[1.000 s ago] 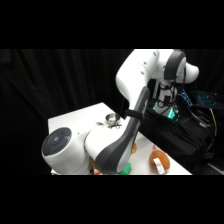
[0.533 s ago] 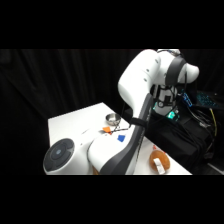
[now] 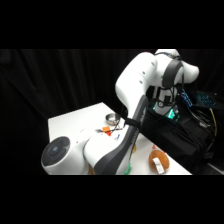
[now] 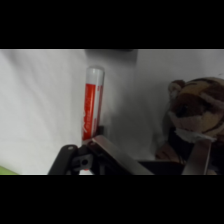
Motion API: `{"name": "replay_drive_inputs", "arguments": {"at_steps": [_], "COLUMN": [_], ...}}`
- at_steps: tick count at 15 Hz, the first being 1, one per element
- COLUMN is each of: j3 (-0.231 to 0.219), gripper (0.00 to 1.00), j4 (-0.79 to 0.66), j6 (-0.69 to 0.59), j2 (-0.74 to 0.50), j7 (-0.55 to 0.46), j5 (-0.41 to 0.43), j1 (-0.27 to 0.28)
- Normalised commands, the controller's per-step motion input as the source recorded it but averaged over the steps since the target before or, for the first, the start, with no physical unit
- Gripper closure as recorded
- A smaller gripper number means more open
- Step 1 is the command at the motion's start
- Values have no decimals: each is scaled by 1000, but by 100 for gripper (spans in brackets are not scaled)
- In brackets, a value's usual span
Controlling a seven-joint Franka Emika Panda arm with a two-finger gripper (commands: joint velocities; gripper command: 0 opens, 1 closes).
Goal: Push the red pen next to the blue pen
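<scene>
In the wrist view the red pen [image 4: 90, 106], thin with a clear cap at its far end, lies on the white table [image 4: 40, 110]. Its near end sits right at the tip of my left finger [image 4: 111, 150]. My gripper [image 4: 149, 145] is low over the table and open, with nothing between the fingers; the pen lies outside them, on the left. The blue pen shows in neither view. In the side view my own arm [image 3: 135, 125] hides the gripper and the red pen.
A brown striped plush toy [image 4: 195, 112] sits close to my right finger [image 4: 200, 156]; the side view also shows an orange-brown lump [image 3: 159, 161]. A small metal bowl [image 3: 112, 118] and small orange pieces [image 3: 106, 130] lie mid-table. Dark equipment [image 3: 185, 135] borders the table's right side.
In the side view the arm has kept about the same pose over the table, its big joint still covering the front left corner.
</scene>
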Motion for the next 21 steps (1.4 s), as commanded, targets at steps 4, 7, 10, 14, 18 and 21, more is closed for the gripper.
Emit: {"name": "replay_drive_inputs", "arguments": {"at_steps": [4, 7, 10, 14, 18, 21], "j3": [-84, -124, -125, -4, 93, 103], "gripper": [0, 0, 0, 0, 0, 0], "j4": [-211, -238, -234, -269, -555, -505], "j6": [68, 40, 3, -121, -353, -436], "j2": [-133, -161, -195, -347, -771, -780], "j7": [-56, -127, -169, -277, -386, -317], "j5": [25, 10, -23, -2, -21, -9], "j1": [-156, -156, -161, -143, -50, -68]}}
